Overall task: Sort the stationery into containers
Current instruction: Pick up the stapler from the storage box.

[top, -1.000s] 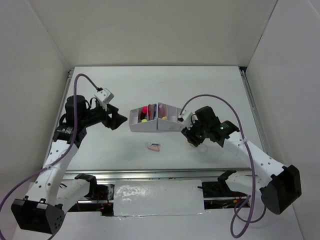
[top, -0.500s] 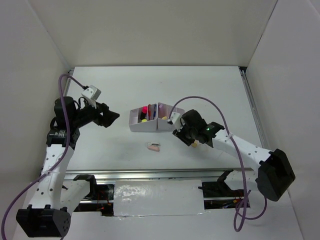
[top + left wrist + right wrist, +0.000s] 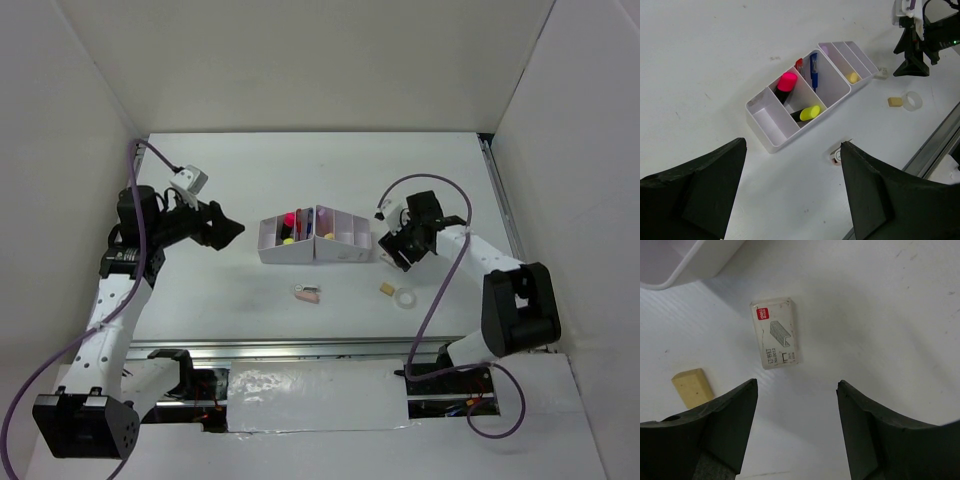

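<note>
Your right end effector (image 3: 796, 390) is spread wide and holding nothing, above a white staple box (image 3: 776, 332) lying flat on the bench (image 3: 230, 300) just off the white organiser (image 3: 300, 254). The tan eraser (image 3: 387, 288) sits beside the clear tape ring (image 3: 404, 298). The pink eraser (image 3: 307, 293) lies alone out front. The pink-capped highlighter (image 3: 786, 83) and yellow-capped highlighter (image 3: 809, 113) share one slot (blue pen (image 3: 813, 67) next door). The left end effector (image 3: 792, 146) is also wide, holding nothing.

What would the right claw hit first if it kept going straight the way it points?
Most likely the small white staple box, lying flat on the table. It sits ahead of the open right gripper, a little off centre in the gap. How far off it is cannot be told.
</note>
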### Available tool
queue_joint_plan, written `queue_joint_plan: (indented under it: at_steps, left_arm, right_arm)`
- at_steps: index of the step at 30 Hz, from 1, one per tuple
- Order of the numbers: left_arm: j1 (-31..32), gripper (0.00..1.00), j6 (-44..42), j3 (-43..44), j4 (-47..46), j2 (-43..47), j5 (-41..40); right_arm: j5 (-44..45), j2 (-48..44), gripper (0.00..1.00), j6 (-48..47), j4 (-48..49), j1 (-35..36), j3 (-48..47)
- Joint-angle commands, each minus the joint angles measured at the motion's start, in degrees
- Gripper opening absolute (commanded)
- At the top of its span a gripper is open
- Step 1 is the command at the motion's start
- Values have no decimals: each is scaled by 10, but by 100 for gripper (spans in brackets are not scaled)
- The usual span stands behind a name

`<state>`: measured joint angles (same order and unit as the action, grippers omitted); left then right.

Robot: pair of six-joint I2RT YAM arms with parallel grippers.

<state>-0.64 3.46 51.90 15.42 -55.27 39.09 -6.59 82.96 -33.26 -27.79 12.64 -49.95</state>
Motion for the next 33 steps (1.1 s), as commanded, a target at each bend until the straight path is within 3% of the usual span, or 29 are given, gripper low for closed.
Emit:
queue_joint_plan:
  at_steps: [1, 17, 22, 26, 33]
  left_arm:
    - [2, 88, 0, 36, -13, -2, -7]
    - [0, 88, -10, 27, -13, -8, -11]
    - [2, 89, -11, 20, -17, -4, -7]
    - [2, 89, -12, 17, -18, 1, -6]
    - [1, 89, -6, 15, -36, -3, -6]
  right_arm:
    - [-36, 27, 72, -36, 16, -10, -38]
    - [-40, 129, 67, -17, 31, -16, -79]
    - [-34, 128, 47, -22, 26, -14, -78]
    - [-58, 109, 24, -21, -30, -19, -98]
    - [-126, 13, 14, 33, -104, -44, -161]
